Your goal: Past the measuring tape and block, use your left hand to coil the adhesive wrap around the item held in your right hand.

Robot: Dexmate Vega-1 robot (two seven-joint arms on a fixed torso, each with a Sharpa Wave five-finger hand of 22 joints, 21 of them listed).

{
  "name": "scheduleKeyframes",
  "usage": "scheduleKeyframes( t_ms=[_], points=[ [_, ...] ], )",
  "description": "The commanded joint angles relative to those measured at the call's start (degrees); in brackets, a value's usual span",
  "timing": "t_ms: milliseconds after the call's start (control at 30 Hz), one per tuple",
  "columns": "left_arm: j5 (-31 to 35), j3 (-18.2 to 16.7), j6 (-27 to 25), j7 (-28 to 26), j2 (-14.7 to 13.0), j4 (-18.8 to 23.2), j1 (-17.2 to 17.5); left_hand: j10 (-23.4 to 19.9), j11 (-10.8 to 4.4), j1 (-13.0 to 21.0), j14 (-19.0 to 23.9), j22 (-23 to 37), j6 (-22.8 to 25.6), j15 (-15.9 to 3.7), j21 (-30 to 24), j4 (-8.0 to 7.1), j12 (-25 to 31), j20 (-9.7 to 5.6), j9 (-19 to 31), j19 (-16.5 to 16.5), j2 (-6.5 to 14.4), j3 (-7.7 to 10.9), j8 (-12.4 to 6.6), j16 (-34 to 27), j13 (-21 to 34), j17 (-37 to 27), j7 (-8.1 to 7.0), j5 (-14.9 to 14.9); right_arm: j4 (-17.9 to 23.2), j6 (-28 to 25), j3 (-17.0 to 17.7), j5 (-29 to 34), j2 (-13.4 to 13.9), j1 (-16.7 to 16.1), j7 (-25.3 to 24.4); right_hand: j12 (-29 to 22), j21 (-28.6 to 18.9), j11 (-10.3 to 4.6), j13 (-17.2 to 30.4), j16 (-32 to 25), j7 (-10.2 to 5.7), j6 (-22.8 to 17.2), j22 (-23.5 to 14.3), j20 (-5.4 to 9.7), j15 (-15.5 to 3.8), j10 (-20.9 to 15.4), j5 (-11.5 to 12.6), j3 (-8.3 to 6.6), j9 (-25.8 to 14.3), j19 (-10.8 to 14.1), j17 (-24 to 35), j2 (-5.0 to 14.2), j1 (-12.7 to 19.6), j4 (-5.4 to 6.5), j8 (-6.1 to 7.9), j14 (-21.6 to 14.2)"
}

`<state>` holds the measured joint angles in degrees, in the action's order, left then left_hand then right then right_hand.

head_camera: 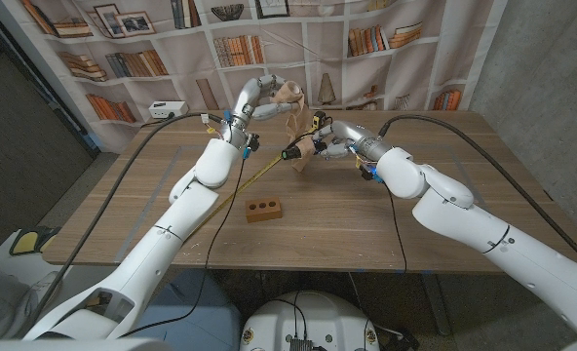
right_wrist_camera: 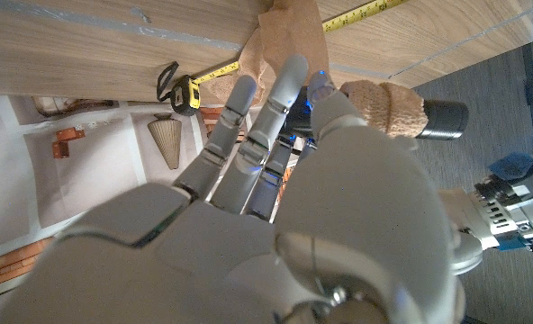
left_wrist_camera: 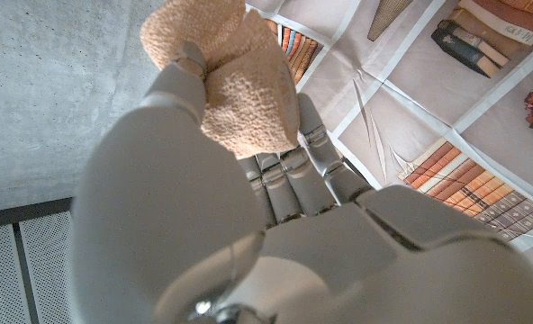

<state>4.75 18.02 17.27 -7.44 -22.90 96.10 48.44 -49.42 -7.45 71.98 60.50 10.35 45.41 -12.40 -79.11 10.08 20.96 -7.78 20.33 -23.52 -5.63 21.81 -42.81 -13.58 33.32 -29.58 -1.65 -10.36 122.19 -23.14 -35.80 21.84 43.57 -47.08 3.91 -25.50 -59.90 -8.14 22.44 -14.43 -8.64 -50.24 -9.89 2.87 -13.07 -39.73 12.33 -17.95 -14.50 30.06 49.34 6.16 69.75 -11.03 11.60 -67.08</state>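
Adhesive wrap (head_camera: 290, 97), a tan, crinkled, fuzzy-looking strip, was gripped as a bunched wad in the left hand (head_camera: 259, 95) above the table's (head_camera: 444, 210) far side, its loose tail hanging toward the right hand (head_camera: 329, 141). That hand gripped a dark cylindrical item (right_wrist_camera: 433, 117), partly banded in wrap. A yellow measuring tape (head_camera: 259, 172) ran diagonally across the wood toward a small brown block (head_camera: 264, 210) with three round holes, bare tabletop around it.

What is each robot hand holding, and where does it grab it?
The left hand grips the tan wrap roll by its bunched end. The right hand holds a dark handle by one bare end, beside the wrapped part.
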Motion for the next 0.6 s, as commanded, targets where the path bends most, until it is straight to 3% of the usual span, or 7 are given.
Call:
scheduleKeyframes(
  t_ms=[33,600],
  points=[
    [-1.41,0.68,1.55,1.25,-0.27,-0.81,-0.50,-0.41,-0.26,11.73,0.73,0.12,0.61,-0.34,-0.47,-0.71,-0.13,-0.18,0.34,0.30,11.95,1.37,-0.43,-0.27,0.36,-0.20,-0.10,0.03,-0.70,-1.64,-1.59,0.84,-1.89,1.09,0.05,-0.07,0.00,0.73,8.36,0.06,4.67,-4.95,-0.02,2.69,-0.30,-18.44,0.25,-1.60,-0.15,0.57,0.11,0.77,0.01,1.77,0.34,-0.17],
    [-3.38,1.82,4.37,5.36,-2.43,-1.30,-1.30,-0.45,-0.29,11.74,0.74,0.11,0.72,-0.36,-0.64,-0.72,-0.23,-0.15,0.33,0.47,11.92,1.39,-0.52,-0.23,0.27,-0.23,-0.16,0.03,-3.20,-4.50,-3.13,1.64,-5.21,2.94,-0.64,0.03,0.03,0.98,8.25,-0.05,4.77,-4.98,-0.02,2.72,-0.21,-18.55,0.22,-1.50,-0.11,0.79,0.00,0.79,0.11,1.80,0.32,-0.42]
  ],
)
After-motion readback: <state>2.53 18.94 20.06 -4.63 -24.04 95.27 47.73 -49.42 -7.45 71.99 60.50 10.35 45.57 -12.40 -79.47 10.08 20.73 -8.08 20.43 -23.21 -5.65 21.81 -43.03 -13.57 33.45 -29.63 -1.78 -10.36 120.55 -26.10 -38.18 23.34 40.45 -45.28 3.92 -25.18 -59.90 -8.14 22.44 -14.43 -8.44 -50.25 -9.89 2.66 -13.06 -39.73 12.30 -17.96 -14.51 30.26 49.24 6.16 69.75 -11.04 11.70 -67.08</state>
